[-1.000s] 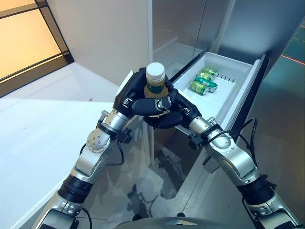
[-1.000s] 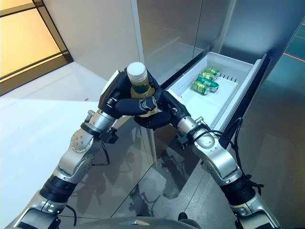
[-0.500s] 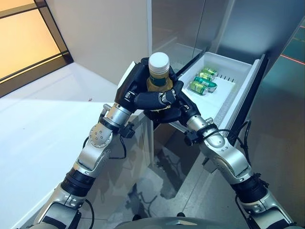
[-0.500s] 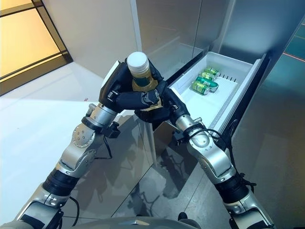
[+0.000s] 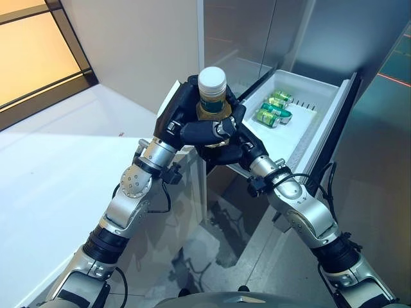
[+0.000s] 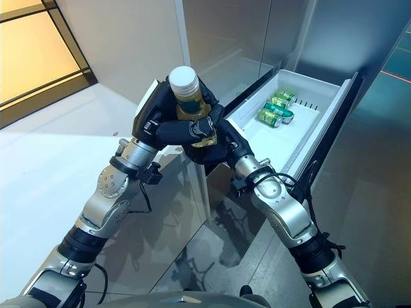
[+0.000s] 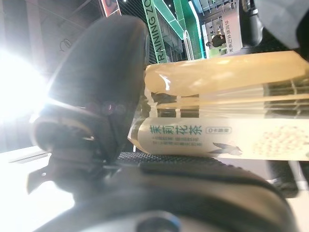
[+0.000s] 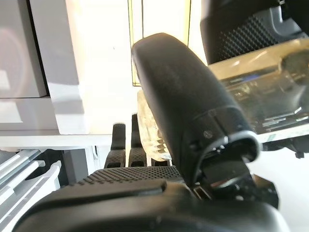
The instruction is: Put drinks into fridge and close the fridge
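Note:
A drink bottle (image 5: 212, 102) with a white cap, amber liquid and a pale label stands upright between both hands, in the air over the table corner beside the open fridge drawer (image 5: 331, 109). My left hand (image 5: 183, 114) is curled round the bottle's upper body; the left wrist view shows its thumb (image 7: 104, 92) against the bottle (image 7: 227, 116). My right hand (image 5: 221, 149) is just under the bottle (image 8: 256, 82), still nearly wide open and only starting to close on it. Green cans (image 5: 273, 110) lie in the drawer.
The white drawer sticks out from the steel fridge (image 5: 257, 32) at the upper right, with bare room in its near half (image 5: 282, 138). A white table (image 5: 58, 160) spreads to the left. A glossy grey floor (image 5: 218, 250) lies below.
My left hand has lifted the bottle a little higher and keeps hold of it; my right hand has stayed at the same height and is only starting to close. The cans have not moved.

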